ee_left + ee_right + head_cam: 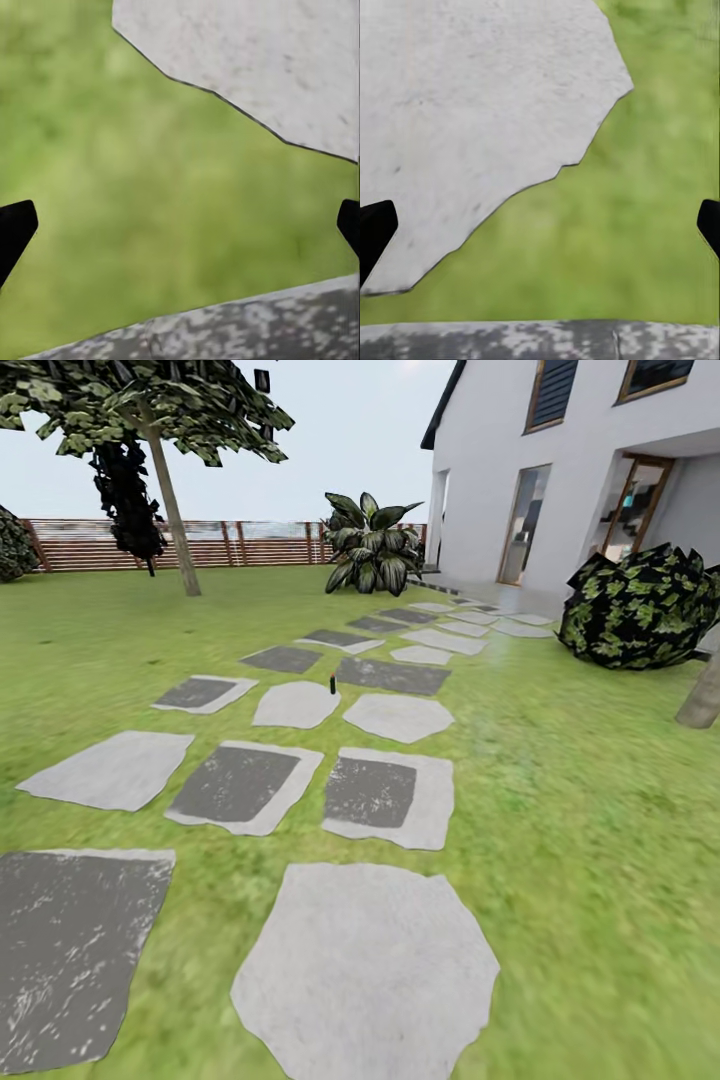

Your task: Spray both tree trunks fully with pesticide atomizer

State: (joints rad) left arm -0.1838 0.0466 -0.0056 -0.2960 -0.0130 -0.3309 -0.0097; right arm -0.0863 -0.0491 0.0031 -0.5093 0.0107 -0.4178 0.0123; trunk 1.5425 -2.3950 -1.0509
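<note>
Our left gripper point(180, 225) and right gripper point(540, 225) both hang with fingers spread wide, holding nothing, over grass and pale stepping stones point(472, 127). The pesticide atomizer point(332, 684) stands upright far ahead of us on the path, between stones. A tree trunk point(172, 510) rises beyond, by the fence point(200, 544).

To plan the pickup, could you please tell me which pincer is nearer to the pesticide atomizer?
Left, probably, only marginally. The pesticide atomizer stands far ahead, slightly left of centre; left pincer and right pincer both hang far short of it.
</note>
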